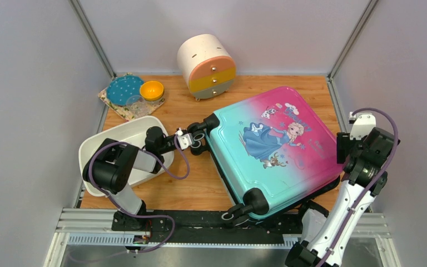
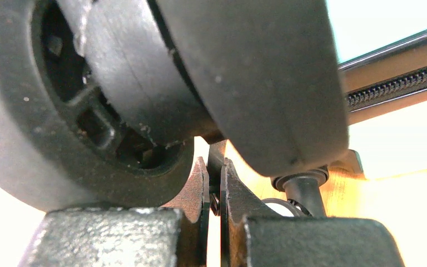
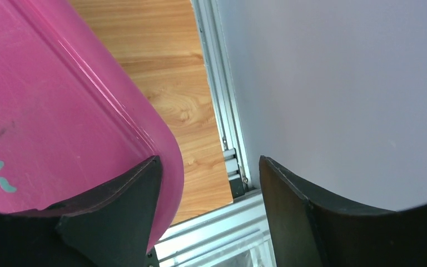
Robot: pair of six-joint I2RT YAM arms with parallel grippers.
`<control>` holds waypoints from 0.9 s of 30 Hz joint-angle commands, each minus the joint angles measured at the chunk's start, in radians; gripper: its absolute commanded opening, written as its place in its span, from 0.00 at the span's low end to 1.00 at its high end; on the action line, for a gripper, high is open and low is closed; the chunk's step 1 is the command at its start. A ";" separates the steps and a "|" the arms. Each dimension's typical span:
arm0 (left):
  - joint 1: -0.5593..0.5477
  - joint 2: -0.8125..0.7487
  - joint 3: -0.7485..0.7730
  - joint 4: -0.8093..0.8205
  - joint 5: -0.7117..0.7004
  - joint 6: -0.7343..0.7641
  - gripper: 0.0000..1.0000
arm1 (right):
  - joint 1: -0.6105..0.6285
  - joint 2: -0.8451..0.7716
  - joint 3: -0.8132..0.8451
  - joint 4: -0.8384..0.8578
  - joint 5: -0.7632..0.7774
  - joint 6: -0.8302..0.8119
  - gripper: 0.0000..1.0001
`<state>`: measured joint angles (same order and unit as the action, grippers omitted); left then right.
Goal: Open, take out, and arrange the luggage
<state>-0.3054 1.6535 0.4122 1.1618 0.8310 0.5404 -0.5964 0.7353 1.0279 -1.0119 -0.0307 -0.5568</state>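
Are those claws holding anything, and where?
Left gripper pinches something thin beside the pink-teal hard-shell suitcase's black wheel, likely a zipper pull; right gripper holds nothing.

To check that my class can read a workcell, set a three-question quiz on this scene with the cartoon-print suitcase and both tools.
1. True or false: the pink-to-teal hard-shell cartoon-print suitcase lies wide open.
2. Fill in: the shut left tool sits by the suitcase's black ___.
3. The right tool is: A open, B shut on a strap, C out of view.
Key: 1 false; 2 wheel; 3 A.
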 commanded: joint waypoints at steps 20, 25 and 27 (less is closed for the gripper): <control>-0.011 -0.049 0.013 0.104 0.000 0.009 0.00 | -0.178 0.090 -0.021 -0.347 0.230 -0.063 0.72; -0.009 -0.055 0.007 0.102 0.002 0.015 0.00 | -0.183 0.068 -0.013 -0.358 0.122 -0.023 0.73; -0.009 -0.058 0.004 0.099 0.002 0.019 0.00 | -0.183 0.081 0.115 -0.366 0.005 -0.002 0.74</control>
<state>-0.3222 1.6497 0.4080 1.1557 0.8318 0.5400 -0.7387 0.7559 1.1049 -1.1179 -0.0814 -0.4946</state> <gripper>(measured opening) 0.045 0.735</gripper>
